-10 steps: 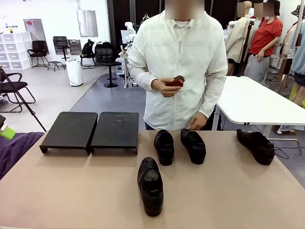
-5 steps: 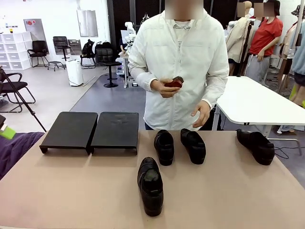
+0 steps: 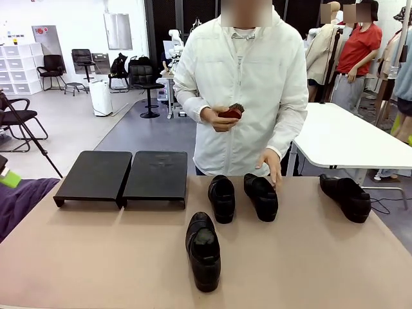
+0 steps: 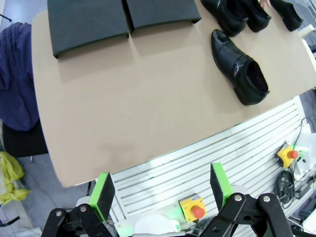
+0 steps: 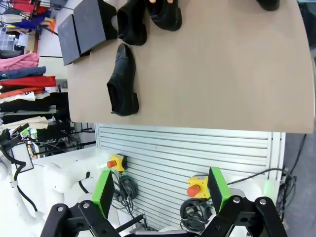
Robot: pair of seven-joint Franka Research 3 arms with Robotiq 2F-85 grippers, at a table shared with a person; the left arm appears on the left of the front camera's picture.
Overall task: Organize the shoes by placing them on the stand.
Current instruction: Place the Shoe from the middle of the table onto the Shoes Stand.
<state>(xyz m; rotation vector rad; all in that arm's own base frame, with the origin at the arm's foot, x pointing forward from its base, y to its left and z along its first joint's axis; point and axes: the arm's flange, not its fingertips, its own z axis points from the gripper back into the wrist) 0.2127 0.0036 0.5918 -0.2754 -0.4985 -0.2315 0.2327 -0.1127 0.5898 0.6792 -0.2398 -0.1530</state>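
On tan table (image 3: 90,257), glossy rounded loafers (image 3: 203,252), flat black stand (image 3: 96,174), both jaws spread.

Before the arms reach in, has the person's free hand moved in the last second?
Yes. The free hand has dropped, from above the far edge of the table down to the far end of a shoe.

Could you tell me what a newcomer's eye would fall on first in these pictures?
Four black shoes lie scattered on the tan table: one in the middle, a pair at the far edge, one far right. The black stand at far left carries no shoe yet. A person opposite has one hand down by the pair and holds a small reddish object.
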